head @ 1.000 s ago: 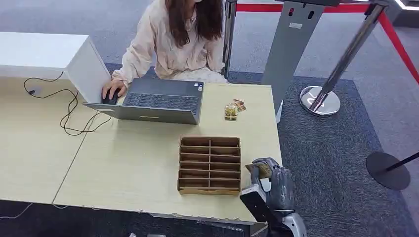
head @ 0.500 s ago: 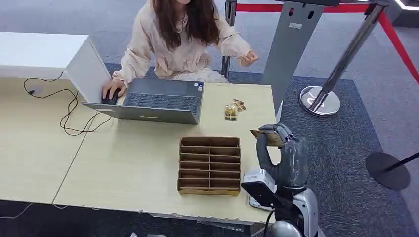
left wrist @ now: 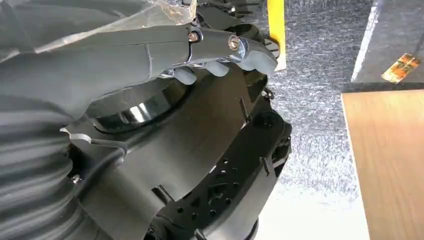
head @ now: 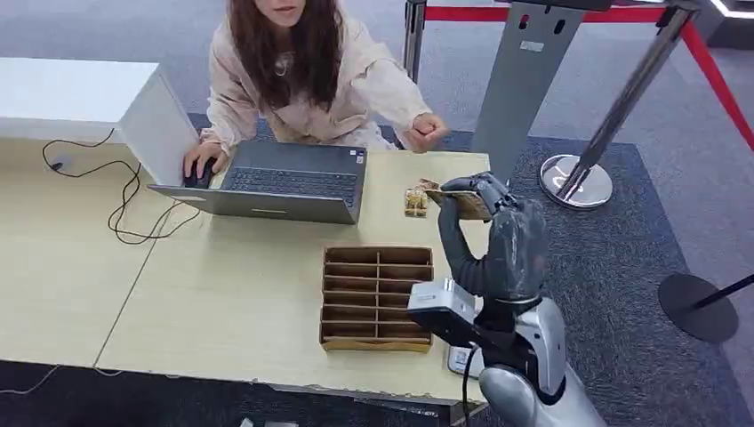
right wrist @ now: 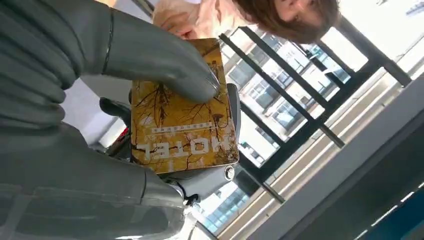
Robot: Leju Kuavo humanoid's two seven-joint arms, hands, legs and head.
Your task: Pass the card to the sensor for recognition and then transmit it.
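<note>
- Head view: right robot hand (head: pixel 498 236) raised over the worktop's (head: pixel 240 302) far right part, pinching a yellow card (head: pixel 460 205).
- Person's hand (head: pixel 427 132) reaching near.
- Step, judged: handover; next, extend and release.
- Left robot hand (left wrist: pixel 220 55): state unclear.

One laptop (head: pixel 276 182), one cardboard organizer (head: pixel 377 298), one held card (right wrist: pixel 182 117), one person (head: pixel 302 80), two stanchion bases (head: pixel 576 181).
</note>
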